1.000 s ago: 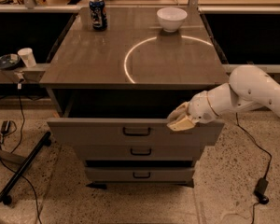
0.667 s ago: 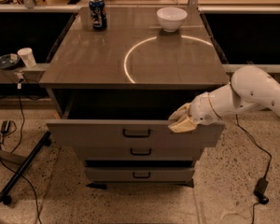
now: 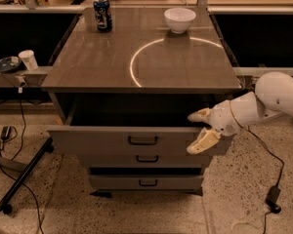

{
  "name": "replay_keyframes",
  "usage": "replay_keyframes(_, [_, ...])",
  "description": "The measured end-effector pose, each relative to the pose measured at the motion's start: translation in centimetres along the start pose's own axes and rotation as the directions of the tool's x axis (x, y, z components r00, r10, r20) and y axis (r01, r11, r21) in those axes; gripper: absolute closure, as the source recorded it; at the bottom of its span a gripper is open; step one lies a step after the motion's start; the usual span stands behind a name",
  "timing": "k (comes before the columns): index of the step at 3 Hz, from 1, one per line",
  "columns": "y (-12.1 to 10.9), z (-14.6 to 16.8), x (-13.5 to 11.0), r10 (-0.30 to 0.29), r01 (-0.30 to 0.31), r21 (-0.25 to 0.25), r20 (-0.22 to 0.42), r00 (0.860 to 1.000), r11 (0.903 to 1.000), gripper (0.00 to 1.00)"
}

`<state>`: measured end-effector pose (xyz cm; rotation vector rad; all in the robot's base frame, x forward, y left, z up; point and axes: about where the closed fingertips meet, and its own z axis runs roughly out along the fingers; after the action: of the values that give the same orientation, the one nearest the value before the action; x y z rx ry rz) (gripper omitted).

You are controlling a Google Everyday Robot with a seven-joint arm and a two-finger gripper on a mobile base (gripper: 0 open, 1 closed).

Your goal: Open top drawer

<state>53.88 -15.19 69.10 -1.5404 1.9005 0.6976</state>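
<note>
**Hand spreads at the drawer rim**

The hand [image 3: 199,128] has spread its fingers [image 3: 203,141]. A moment ago they sat close together at the right end of the top drawer's [image 3: 102,141] front rim. Now the rim lies between them, one finger above it and one below, against the front. The hand and arm [image 3: 278,94] have shifted slightly right.

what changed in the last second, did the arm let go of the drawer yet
The gripper shifted slightly right at the front edge of the top drawer. Its fingers now stand wider apart, one above the rim and one in front, so it seems to have let go. The top drawer stayed pulled out about as far. The can and bowl on the cabinet top did not move.
</note>
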Motion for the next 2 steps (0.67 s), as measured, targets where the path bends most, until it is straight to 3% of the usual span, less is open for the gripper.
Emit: replay_keyframes(2, [0.96, -0.59, -0.16, -0.027, 0.027, -0.036, 0.006, 1.0, 0.999, 0.0])
